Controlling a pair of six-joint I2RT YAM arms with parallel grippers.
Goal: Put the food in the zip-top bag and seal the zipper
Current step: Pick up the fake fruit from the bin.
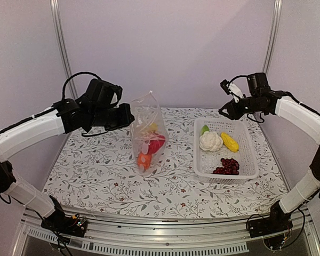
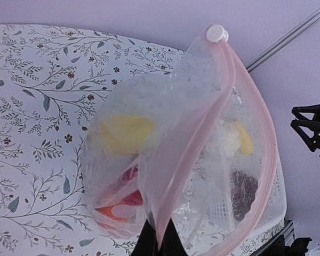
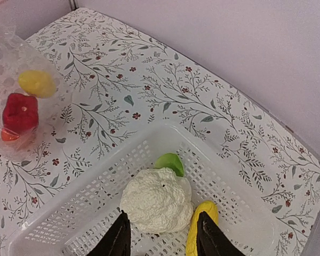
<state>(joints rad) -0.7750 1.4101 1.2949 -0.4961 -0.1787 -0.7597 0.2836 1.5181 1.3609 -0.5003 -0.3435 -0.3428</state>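
Note:
The clear zip-top bag (image 1: 148, 130) stands upright mid-table, held up by my left gripper (image 1: 125, 116), which is shut on its mouth edge. In the left wrist view my left gripper (image 2: 159, 240) pinches the pink zipper (image 2: 202, 133); the white slider (image 2: 215, 33) sits at the far end and the mouth gapes. Inside lie a yellow piece (image 2: 125, 133), the red pepper (image 2: 130, 186) and the orange pumpkin (image 2: 109, 212). My right gripper (image 3: 162, 237) is open above the cauliflower (image 3: 157, 200), with the green piece (image 3: 169, 161) and a yellow piece (image 3: 201, 229) beside it.
The white mesh basket (image 1: 224, 178) sits right of the bag and holds the cauliflower (image 1: 210, 141), a yellow piece (image 1: 229, 142), a green piece (image 1: 205, 129) and the grape bunch (image 1: 227, 166). A floral cloth (image 1: 96, 170) covers the table; walls stand close behind.

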